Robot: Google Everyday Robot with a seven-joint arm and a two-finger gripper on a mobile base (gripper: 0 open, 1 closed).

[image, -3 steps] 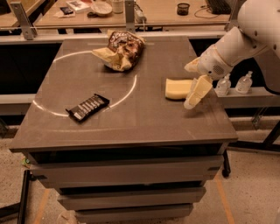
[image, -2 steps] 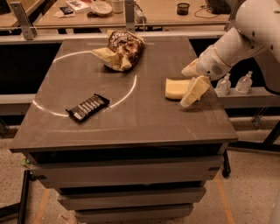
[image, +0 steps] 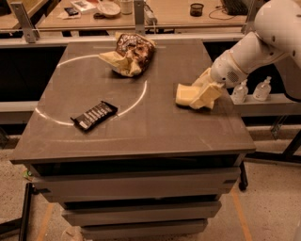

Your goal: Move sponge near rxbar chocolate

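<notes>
Sitting low over the right side of the surface point(image: 155, 136), the pincer point(image: 207, 93) met the right end of the sponge point(image: 185, 94), its pale pads overlapping the foam; whether it was apart or clamped on the block could not be told. The white arm point(image: 254, 44) came in from the far right. The sponge lay flat on the right half of the surface, well apart from the rxbar chocolate point(image: 94, 115), which lay at an angle near the left front, just inside a white chalk arc point(image: 141, 96).

By my judgement the step in hand was the taking of the sponge, with the carry not yet done. The next move called for a firm hold on the soft block, then a run leftward and nearer across the bare middle, setting it down just beside the bar without nudging it.

A wrinkled brown-and-cream snack bag point(image: 129, 54) lay at the far side, out of that path. Beneath the surface were grey drawer fronts point(image: 141, 183). Beyond stood a long wooden bench point(image: 188, 21) with a dark cup point(image: 196, 8), two small clear bottles point(image: 262, 88) on a ledge to the right, and a speckled floor point(image: 268, 207) below
</notes>
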